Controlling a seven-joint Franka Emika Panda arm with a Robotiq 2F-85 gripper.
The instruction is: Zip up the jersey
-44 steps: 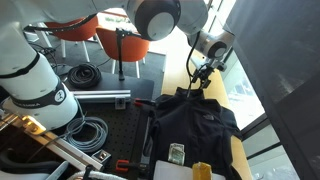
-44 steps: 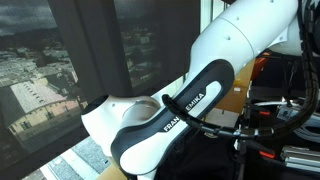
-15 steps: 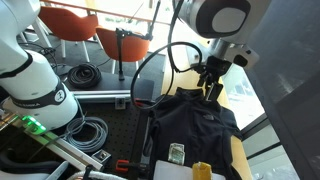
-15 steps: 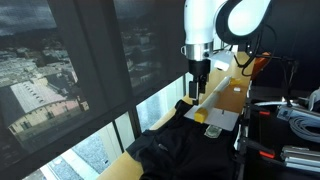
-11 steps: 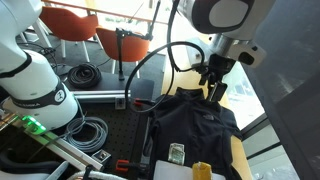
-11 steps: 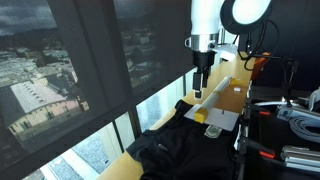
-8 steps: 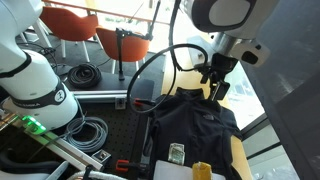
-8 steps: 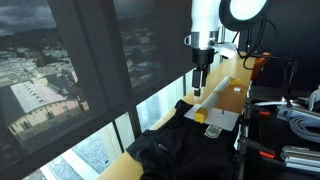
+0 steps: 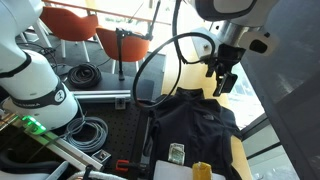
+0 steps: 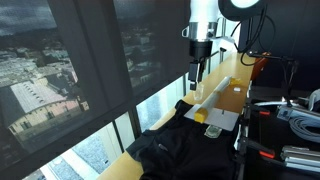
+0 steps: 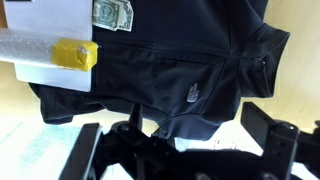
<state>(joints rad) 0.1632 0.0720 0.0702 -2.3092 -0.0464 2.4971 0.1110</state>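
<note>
The jersey [image 9: 195,125] lies spread on the tabletop [image 11: 15,110] along its window-side edge, with its hem by the banknote [image 11: 113,12] and yellow block [image 11: 75,55] and its collar toward the opposite short edge. The gripper [image 9: 221,87] hangs in the air over the collar end, clear of the cloth, its fingers [image 11: 268,135] spread wide with nothing between them. The garment's long axis thus runs away from the gripper, collar nearest and hem farthest. I judge the zip pull lies somewhere along that line, and the wrist view shows it up at the collar
</note>
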